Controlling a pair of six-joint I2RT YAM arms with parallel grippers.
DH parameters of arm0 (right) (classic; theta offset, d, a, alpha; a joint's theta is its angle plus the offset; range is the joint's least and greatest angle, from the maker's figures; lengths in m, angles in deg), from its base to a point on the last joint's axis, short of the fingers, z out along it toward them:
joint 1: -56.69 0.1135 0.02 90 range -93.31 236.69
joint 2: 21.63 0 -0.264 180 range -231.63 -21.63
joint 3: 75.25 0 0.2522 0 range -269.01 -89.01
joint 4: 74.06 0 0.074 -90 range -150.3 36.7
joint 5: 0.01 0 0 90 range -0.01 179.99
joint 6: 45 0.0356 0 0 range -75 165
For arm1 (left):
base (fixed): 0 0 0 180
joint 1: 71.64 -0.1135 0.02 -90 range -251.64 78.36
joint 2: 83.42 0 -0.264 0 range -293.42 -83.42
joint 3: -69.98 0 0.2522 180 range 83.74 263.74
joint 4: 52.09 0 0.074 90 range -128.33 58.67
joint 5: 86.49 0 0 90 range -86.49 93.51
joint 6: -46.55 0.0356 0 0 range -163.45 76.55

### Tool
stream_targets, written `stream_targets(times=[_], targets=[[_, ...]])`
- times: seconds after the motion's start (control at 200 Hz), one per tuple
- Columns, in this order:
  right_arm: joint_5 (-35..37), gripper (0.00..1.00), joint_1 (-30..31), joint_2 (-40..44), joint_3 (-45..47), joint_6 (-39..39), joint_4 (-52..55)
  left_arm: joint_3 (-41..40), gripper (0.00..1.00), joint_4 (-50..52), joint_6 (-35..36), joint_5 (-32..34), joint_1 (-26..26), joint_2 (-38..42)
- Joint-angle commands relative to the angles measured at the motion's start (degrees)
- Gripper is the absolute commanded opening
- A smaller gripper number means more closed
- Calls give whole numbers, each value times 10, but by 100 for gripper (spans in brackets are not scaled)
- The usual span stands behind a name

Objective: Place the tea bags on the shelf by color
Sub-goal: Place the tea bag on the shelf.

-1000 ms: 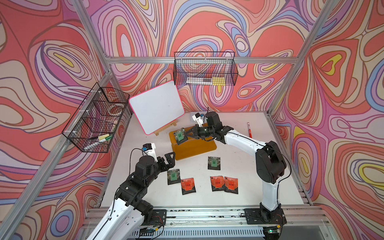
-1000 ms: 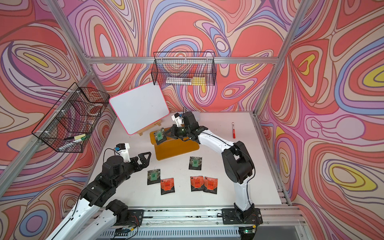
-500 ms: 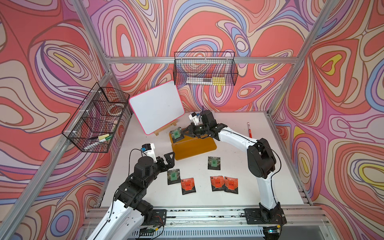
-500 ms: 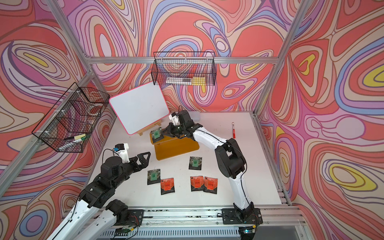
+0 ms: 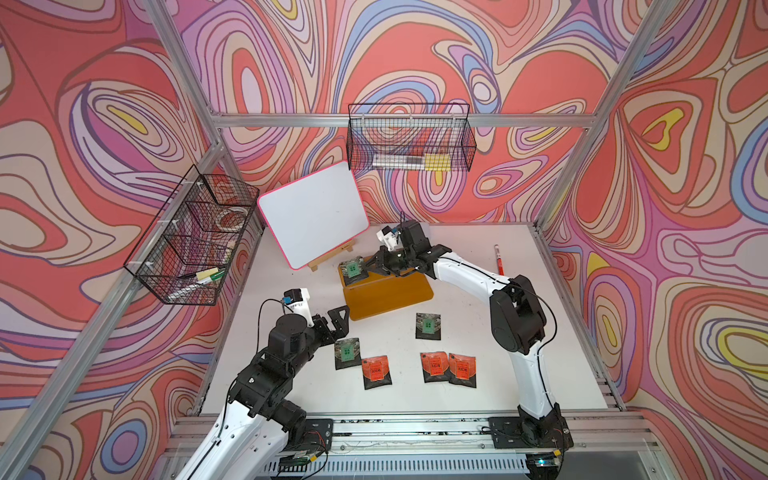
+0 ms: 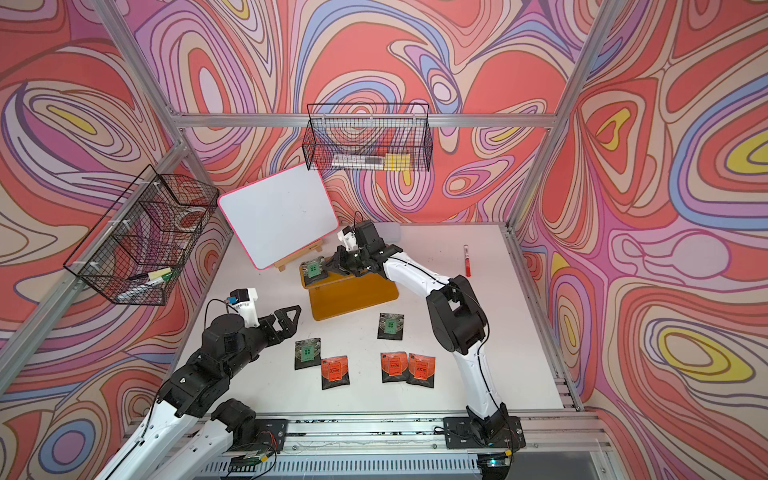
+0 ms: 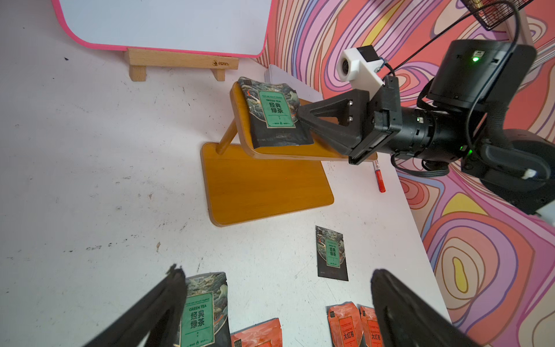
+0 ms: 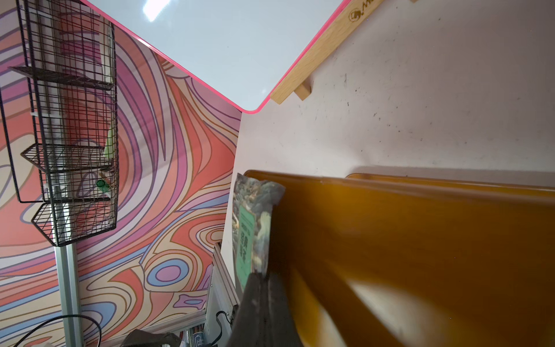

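Observation:
The shelf (image 5: 390, 297) (image 6: 353, 299) is a mustard-yellow two-tier stand at mid table. My right gripper (image 5: 369, 266) (image 6: 330, 268) (image 8: 261, 276) is shut on the edge of a green tea bag (image 5: 352, 269) (image 7: 274, 112) (image 8: 249, 228), which lies over the left end of the upper board (image 7: 240, 102). My left gripper (image 5: 341, 322) (image 7: 277, 272) hangs open well above the table, beside another green tea bag (image 5: 347, 353) (image 7: 198, 318). A third green one (image 5: 428, 326) lies in front of the shelf. Three orange-red tea bags (image 5: 376, 371) (image 5: 434, 366) (image 5: 462, 370) lie near the front.
A pink-edged whiteboard (image 5: 313, 220) on a wooden easel stands behind the shelf. Black wire baskets hang on the back wall (image 5: 409, 143) and the left wall (image 5: 195, 245). A red pen (image 5: 498, 259) lies at the far right of the table.
My right gripper has carried the green tea bag leftward along the upper board to its left end. The left arm has stayed still, gripper open.

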Motion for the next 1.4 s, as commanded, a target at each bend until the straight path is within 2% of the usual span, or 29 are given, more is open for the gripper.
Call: stream_targets(times=[0.0,0.185,0.25,0.351,0.561,0.791,0.956,1.217,1.397], targets=[[9,0,1,-14,-19,-13,21,-5,99,5,8,8,-2,3],[13,0,1,-16,-29,-19,36,-5,99,3,10,9,-2,0],[16,9,1,-15,-32,-20,41,-5,99,3,11,8,-2,-1],[22,16,-1,-14,-38,-25,51,-5,99,1,11,8,-2,-2],[39,26,-1,-5,-43,-38,76,-7,99,2,10,7,-2,0],[98,33,-3,40,-27,-77,122,-9,99,-4,12,-7,-2,-3],[152,38,-4,114,34,-117,139,-25,99,-52,8,-64,-2,-13],[219,39,-7,260,190,-150,139,-75,99,-148,-29,-137,0,-49],[259,39,-9,355,306,-138,132,-76,99,-192,-37,-122,46,-104]])
